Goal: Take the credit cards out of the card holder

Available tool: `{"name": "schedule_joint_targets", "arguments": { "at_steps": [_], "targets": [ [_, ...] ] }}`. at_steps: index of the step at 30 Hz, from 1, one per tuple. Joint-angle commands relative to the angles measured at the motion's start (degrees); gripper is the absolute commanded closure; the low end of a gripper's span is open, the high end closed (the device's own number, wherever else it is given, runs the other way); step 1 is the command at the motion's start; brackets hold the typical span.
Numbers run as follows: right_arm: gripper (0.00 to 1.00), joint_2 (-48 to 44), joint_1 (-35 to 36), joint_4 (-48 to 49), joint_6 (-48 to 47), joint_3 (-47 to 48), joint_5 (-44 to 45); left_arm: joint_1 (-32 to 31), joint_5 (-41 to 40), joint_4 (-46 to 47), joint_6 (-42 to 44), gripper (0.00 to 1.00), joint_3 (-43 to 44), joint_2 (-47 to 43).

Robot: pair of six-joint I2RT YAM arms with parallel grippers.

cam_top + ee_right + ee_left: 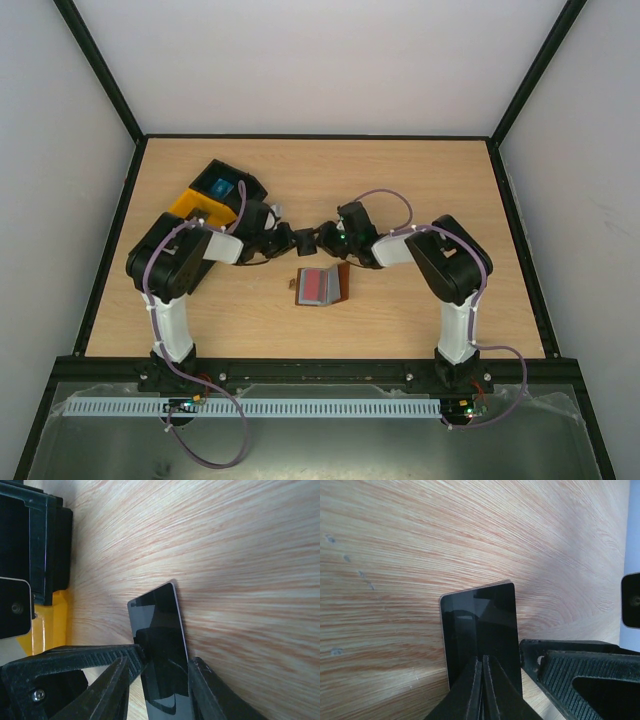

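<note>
The dark grey credit card (477, 617) shows face-on over the wood in both wrist views. My left gripper (484, 659) is shut, its tips resting against the card's glossy face and mirrored in it; no card shows between the fingers. My right gripper (160, 662) stands open astride the same card (157, 620). One of its fingers touches the card's right edge and wood shows beside the other. I cannot tell whether the card lies flat. Both grippers (316, 240) meet behind the open brown card holder (342, 281), where the red credit card (317, 285) lies.
A yellow and black bin (215, 195) stands at the back left, close to the left arm. It appears in the right wrist view as a black wall (45, 545) above a yellow strip (50, 625). A right gripper finger (570, 675) sits just right of the card.
</note>
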Motion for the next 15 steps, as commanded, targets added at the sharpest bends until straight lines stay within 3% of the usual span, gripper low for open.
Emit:
{"name": "schedule_joint_targets", "arguments": {
  "at_steps": [1, 4, 11, 15],
  "targets": [
    [0.67, 0.43, 0.89, 2.47, 4.76, -1.83, -3.96, -0.21, -2.04, -8.58, -0.14, 0.94, -3.15, 2.18],
    [0.67, -0.11, 0.88, 2.78, 5.40, -2.47, -2.57, -0.21, -2.02, -8.93, -0.18, 0.94, -3.53, 1.65],
    [0.67, -4.41, 1.25, -8.21, 0.61, -2.73, 6.34, 0.14, -4.56, -12.86, 1.83, 0.97, -2.38, -2.29],
    [0.66, -6.23, 2.34, -11.61, 0.68, -3.29, 9.96, -0.13, -2.27, -9.89, 0.59, 0.97, -3.94, -0.72]
  ]
}}
